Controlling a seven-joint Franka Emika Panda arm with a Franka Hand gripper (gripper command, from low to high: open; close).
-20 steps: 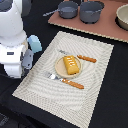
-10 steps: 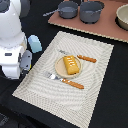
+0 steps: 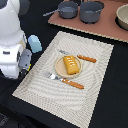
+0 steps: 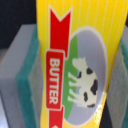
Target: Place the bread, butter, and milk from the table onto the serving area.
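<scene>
Filling wrist view: butter (image 4: 75, 65), edges cropped.

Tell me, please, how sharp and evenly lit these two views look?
Wrist view: the butter fills the frame, soft-edged, though its label stays readable; the grey fingers beside it are blurred. Exterior view: even lighting without glare, and the bread is fairly crisp.

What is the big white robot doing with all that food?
The robot is setting out a meal. Its tool is gripping the butter, shown close up in the wrist view. The bread sits on the plate on the serving area. The milk stands just off the mat's edge, on the table.
</scene>
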